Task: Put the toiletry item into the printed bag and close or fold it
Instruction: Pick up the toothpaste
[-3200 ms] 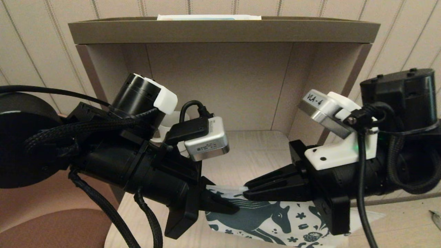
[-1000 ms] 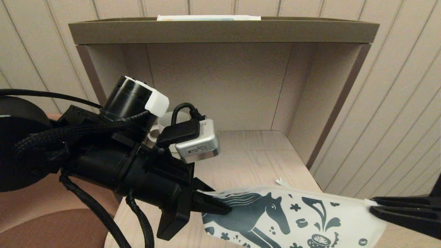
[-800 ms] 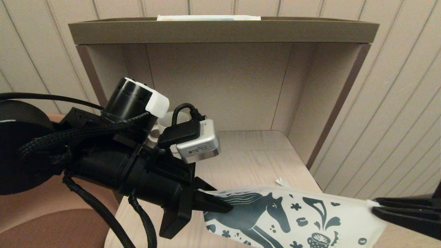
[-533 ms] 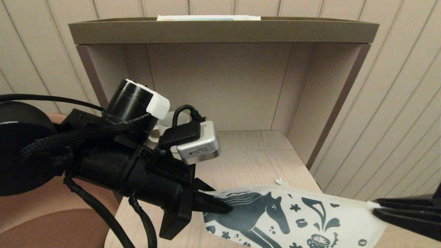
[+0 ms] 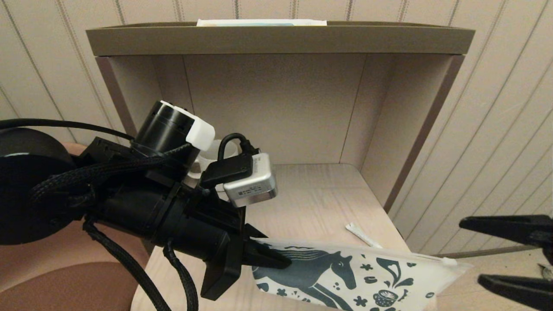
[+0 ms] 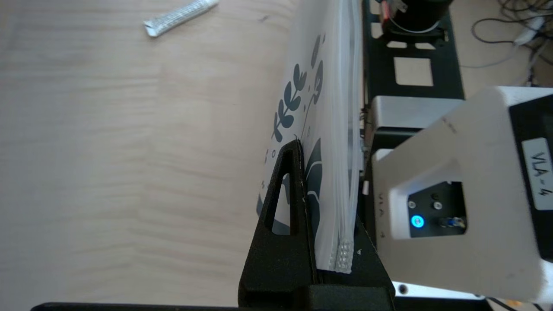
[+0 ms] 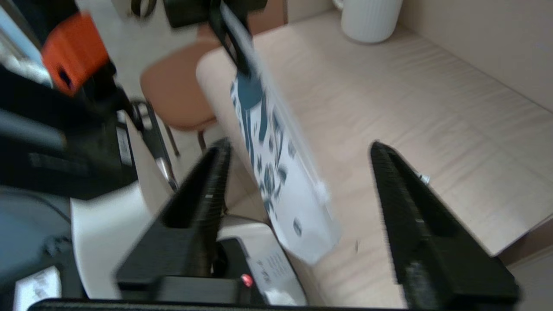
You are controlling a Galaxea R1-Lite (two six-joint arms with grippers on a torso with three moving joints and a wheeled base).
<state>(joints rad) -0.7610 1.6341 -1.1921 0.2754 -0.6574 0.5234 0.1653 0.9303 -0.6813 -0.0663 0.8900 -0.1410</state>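
Note:
The printed bag [image 5: 363, 276] hangs edge-up above the table's front, its white slider [image 5: 447, 261] at the right end. My left gripper [image 5: 268, 259] is shut on the bag's left end [image 6: 332, 129], right at the zip strip. My right gripper [image 5: 469, 252] stands open just beyond the slider end, its fingers [image 7: 203, 190] wide apart on either side of the bag [image 7: 276, 172] and touching nothing. The toiletry item [image 5: 363, 235] lies loose on the table behind the bag; it shows as a slim white tube [image 6: 181, 16] in the left wrist view.
A white ribbed mug [image 7: 371, 19] stands at the back left of the light wood table [image 5: 311, 194], half hidden by my left arm. Cubby walls [image 5: 389, 129] close the back and sides under a top shelf. A brown chair [image 5: 65, 280] sits at lower left.
My right gripper drew the slider end out to the right, then opened and let go. The bag's right end has dropped lower, and the tube behind it now shows.

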